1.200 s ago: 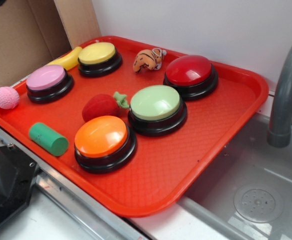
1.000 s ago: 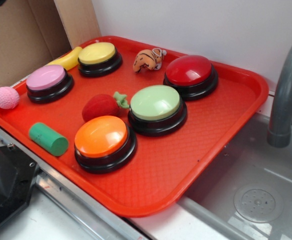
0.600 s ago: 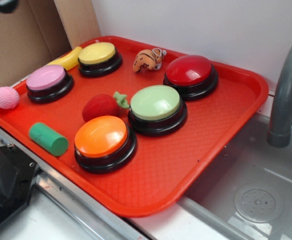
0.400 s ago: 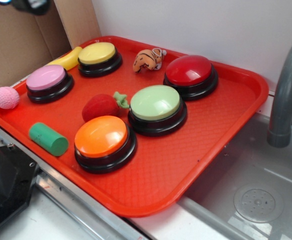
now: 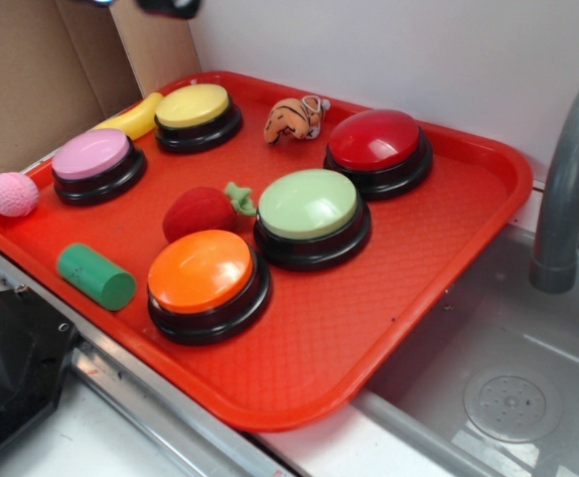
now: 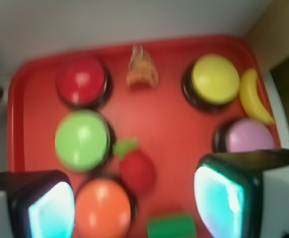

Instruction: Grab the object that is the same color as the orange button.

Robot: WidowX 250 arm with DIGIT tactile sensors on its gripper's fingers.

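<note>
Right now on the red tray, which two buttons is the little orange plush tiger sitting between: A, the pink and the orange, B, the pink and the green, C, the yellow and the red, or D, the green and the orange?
C: the plush tiger lies at the tray's back edge, with the yellow button on one side and the red button on the other.

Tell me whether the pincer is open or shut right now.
Open: in the wrist view the pincer has its two fingers far apart, with nothing between them.
</note>
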